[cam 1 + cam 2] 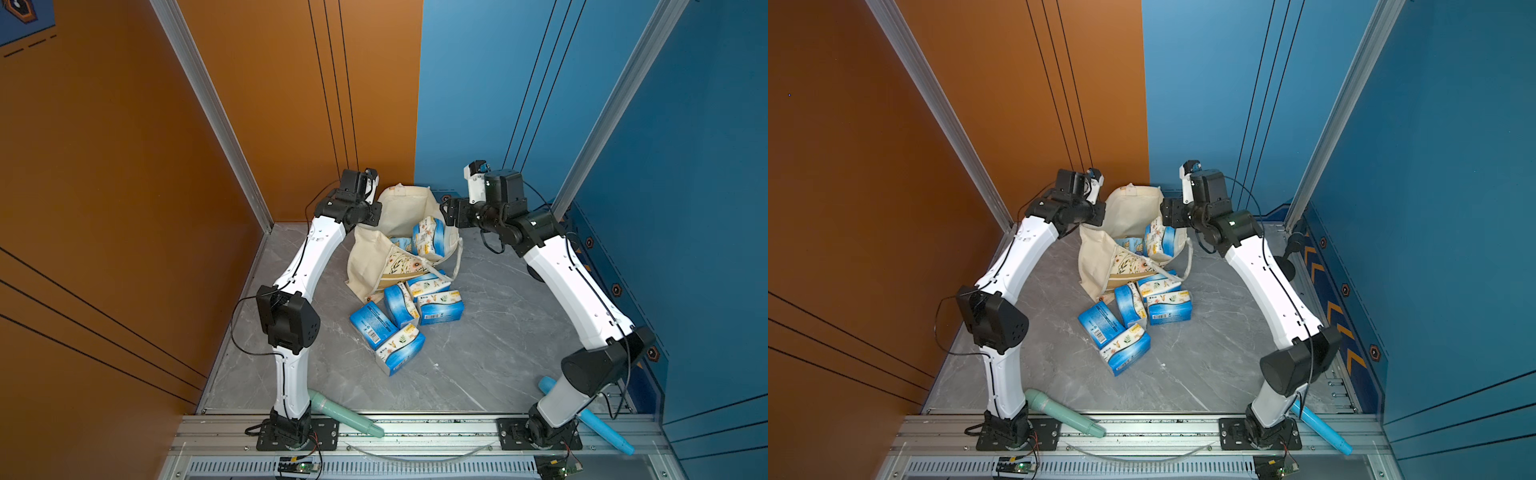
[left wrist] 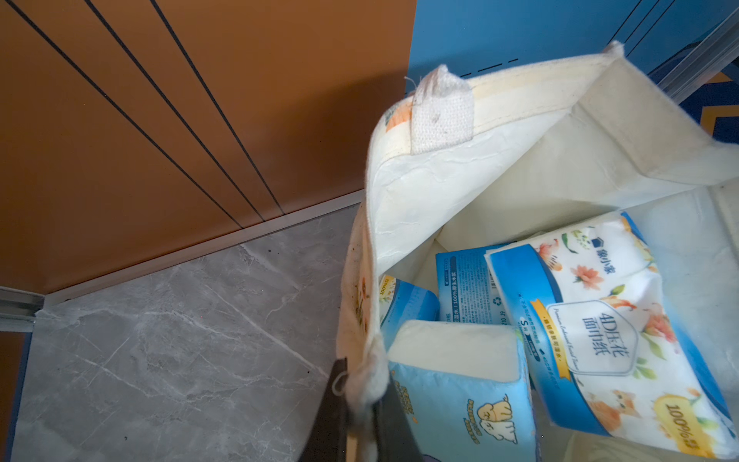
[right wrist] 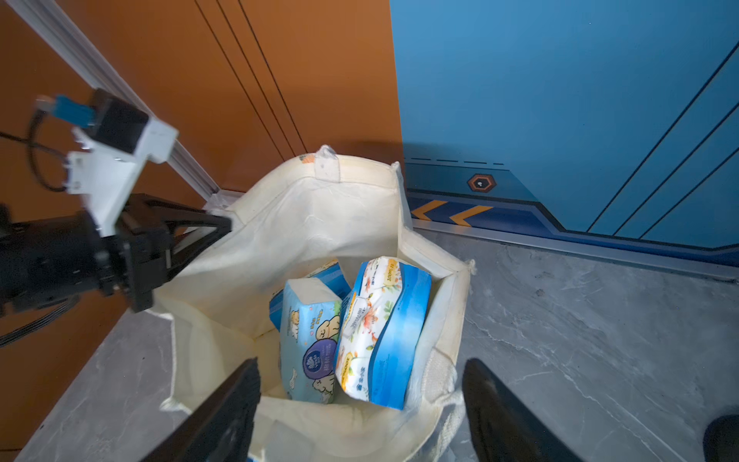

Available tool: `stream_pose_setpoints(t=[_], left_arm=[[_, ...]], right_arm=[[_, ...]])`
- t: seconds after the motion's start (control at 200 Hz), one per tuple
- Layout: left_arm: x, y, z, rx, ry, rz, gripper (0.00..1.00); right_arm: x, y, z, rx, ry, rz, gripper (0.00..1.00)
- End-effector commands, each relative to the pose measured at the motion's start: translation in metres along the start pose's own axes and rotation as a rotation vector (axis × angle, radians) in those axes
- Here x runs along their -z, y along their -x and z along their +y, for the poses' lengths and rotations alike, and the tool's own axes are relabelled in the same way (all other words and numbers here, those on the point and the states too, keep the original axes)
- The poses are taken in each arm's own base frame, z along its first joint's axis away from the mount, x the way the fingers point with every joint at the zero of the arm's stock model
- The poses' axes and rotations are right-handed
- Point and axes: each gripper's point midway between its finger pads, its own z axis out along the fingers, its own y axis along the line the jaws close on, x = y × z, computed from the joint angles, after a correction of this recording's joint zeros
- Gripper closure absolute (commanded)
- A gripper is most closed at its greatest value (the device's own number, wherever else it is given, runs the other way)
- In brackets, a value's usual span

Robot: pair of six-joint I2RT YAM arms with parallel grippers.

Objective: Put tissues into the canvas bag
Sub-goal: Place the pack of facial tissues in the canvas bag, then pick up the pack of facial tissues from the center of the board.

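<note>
The cream canvas bag [image 1: 401, 208] stands open at the back of the table, shown in both top views, bag [image 1: 1129, 210]. My left gripper [image 2: 362, 416] is shut on the bag's left rim [image 2: 366, 384], and it also shows from above, left gripper [image 1: 372, 211]. Several blue-and-white tissues packs [image 3: 384, 328] lie inside the bag. My right gripper [image 3: 362, 364] hangs open over the bag's mouth, nothing between its fingers [image 3: 234, 404]. Several more tissues packs [image 1: 401, 309] lie heaped on the table in front of the bag.
A teal cylinder [image 1: 345, 413] lies by the left arm's base and a light-blue cylinder [image 1: 592, 422] by the right arm's base. Orange and blue walls close in the back and sides. The bag's white handle [image 1: 455, 259] droops over its right side.
</note>
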Motion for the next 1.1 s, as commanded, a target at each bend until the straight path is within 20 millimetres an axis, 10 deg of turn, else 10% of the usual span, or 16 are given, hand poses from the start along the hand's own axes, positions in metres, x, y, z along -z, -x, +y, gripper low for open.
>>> stream_pose_setpoints(t=[0.0,0.531,0.826,1.096], left_arm=[[-0.003,0.000,-0.003,-0.016,-0.013,0.009,1.00],[-0.007,-0.003,-0.003,-0.011,-0.010,0.020,1.00],[-0.005,-0.006,-0.003,-0.010,-0.010,0.024,1.00],[-0.003,-0.007,0.000,-0.006,-0.011,0.027,1.00]], right_arm=[[0.001,-0.052,0.021,0.048,0.107,0.141,0.20],[0.093,-0.300,0.153,0.504,0.524,0.737,0.14],[0.075,-0.345,0.148,1.017,0.441,0.782,0.02],[0.055,-0.335,0.146,1.242,0.406,0.652,0.00]])
